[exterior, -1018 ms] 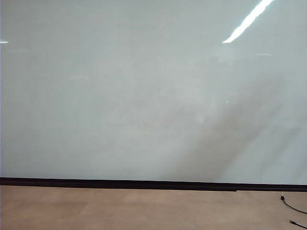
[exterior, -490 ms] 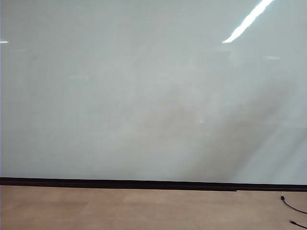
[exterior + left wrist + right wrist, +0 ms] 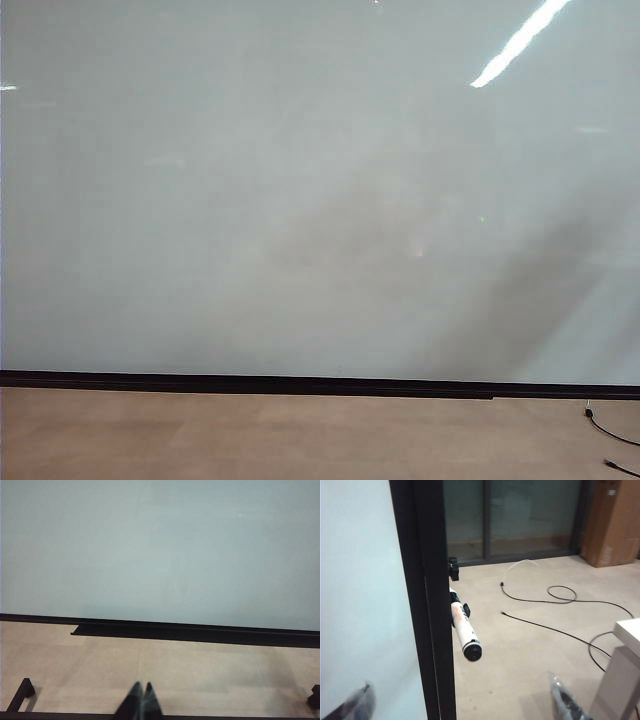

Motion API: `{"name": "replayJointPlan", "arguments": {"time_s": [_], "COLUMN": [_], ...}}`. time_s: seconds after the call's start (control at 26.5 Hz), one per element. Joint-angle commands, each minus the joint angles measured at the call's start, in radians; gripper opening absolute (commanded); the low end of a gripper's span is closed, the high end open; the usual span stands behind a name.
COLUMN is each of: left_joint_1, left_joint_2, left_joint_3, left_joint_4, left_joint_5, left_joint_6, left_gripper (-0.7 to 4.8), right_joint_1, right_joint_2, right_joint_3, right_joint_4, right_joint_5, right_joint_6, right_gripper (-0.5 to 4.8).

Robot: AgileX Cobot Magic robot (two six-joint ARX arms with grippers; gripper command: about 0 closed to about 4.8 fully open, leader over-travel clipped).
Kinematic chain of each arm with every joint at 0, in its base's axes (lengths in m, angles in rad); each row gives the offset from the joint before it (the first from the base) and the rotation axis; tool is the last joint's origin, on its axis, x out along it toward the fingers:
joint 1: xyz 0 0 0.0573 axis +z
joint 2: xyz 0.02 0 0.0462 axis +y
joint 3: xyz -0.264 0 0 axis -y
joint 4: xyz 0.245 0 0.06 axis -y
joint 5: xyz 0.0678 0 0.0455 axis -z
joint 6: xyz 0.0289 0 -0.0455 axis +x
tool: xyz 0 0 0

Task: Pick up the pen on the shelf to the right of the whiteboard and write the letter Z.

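Observation:
The whiteboard (image 3: pixel 300 200) fills the exterior view, with a dark strip (image 3: pixel 300 383) along its bottom; no letter Z shows on it. In the right wrist view the pen (image 3: pixel 462 629), white with a black end cap, sticks out from the board's black side frame (image 3: pixel 427 605) on a small black shelf bracket (image 3: pixel 465 611). My right gripper (image 3: pixel 460 704) is open wide just short of the pen, its fingers (image 3: pixel 564 700) either side of the frame. My left gripper (image 3: pixel 142 687) is shut and empty, well above the floor, facing the board. Neither gripper appears in the exterior view.
Black cables (image 3: pixel 555 600) trail over the floor beside the board. A cardboard box (image 3: pixel 612 522) stands by glass doors (image 3: pixel 520 515), and a white table corner (image 3: pixel 626 650) is nearby. A cable end (image 3: pixel 610 432) lies at the floor's right.
The faint dark shadow on the whiteboard has shifted and spread across its right half. Nothing else in the exterior view has moved.

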Motion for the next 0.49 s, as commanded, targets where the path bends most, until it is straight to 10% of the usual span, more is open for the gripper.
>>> {"name": "replayJointPlan", "arguments": {"time_s": [0.04,0.49], "left_joint_1": [0.0,0.0], "left_joint_2": [0.0,0.0], "left_joint_3": [0.002,0.002], "left_joint_4": [0.006,0.006], "left_joint_5": [0.0,0.0], "left_joint_6": [0.004,0.004], "left_gripper": [-0.05,-0.05], "right_joint_1": [-0.039,-0.079], "right_joint_2": [0.074,0.451], "right_joint_3": [0.028,0.125], "right_joint_4": [0.086,0.422], "right_joint_5": [-0.083,-0.265], "right_joint_6": [-0.007,0.02], "right_gripper": [4.67,4.55]}}
